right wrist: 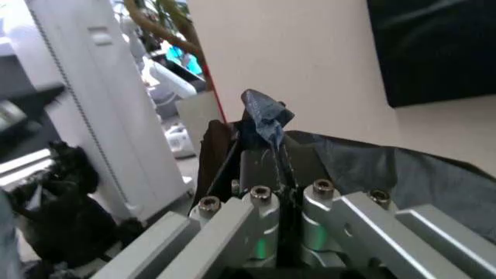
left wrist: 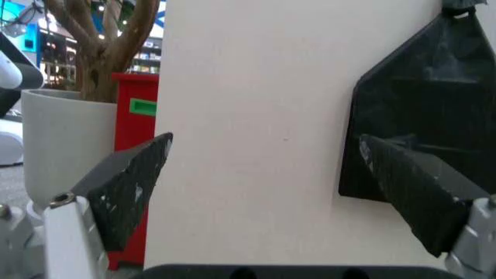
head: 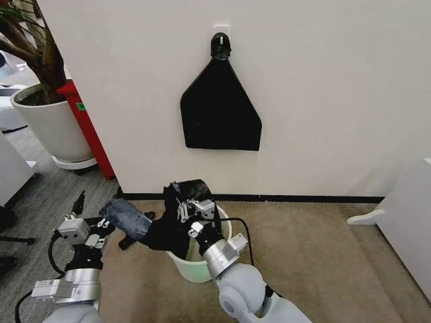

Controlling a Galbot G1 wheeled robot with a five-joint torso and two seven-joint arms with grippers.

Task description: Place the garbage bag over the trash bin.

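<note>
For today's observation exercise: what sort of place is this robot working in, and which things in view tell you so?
Probably an office or lab corner: a carpeted floor, a potted tree beside a white partition wall, and a small trash bin being lined with a garbage bag.

No legible txt (any view)

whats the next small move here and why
Probably draw the right gripper, shut on the garbage bag, toward the robot's right across the trash bin. The bag bunches over the bin's left rim; the right rim stays bare. The left gripper is open beside the bag, holding nothing.
</note>
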